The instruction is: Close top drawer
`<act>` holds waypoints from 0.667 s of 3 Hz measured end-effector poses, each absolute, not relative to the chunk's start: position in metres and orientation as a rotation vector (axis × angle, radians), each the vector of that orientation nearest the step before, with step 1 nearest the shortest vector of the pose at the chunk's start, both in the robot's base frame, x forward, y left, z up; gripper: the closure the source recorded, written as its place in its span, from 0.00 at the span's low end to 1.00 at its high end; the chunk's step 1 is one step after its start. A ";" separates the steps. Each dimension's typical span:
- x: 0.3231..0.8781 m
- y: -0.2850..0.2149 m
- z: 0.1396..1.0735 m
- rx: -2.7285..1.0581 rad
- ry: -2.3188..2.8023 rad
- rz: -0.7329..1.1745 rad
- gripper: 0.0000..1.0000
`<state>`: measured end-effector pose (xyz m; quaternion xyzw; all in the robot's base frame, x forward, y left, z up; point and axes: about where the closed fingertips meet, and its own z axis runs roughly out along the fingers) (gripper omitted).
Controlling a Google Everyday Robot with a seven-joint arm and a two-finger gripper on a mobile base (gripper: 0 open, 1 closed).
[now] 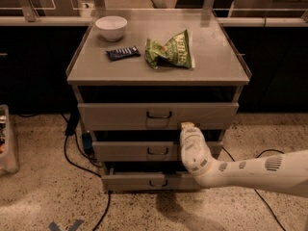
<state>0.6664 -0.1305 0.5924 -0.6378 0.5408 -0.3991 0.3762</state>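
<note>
The top drawer (120, 115) is a wide grey metal drawer with a small dark wire handle (159, 115) at its centre. It stands pulled out a little from the grey cabinet (159, 66), with a dark gap above its front panel. My gripper (187, 127) comes in from the lower right on a white arm (250, 172). Its tip is at the lower edge of the drawer front, just right of the handle.
A white bowl (111, 27), a dark snack bar (123, 53) and a green chip bag (170, 51) lie on the cabinet top. Two narrower drawers (125, 150) below also stand out. Black cables (72, 143) trail on the floor at the left, beside a bin (6, 143).
</note>
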 end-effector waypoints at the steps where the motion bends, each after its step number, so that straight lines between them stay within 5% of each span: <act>1: 0.655 -0.132 0.614 -1.631 1.403 -1.059 1.00; 2: 0.603 -0.132 0.670 -1.595 1.431 -1.184 1.00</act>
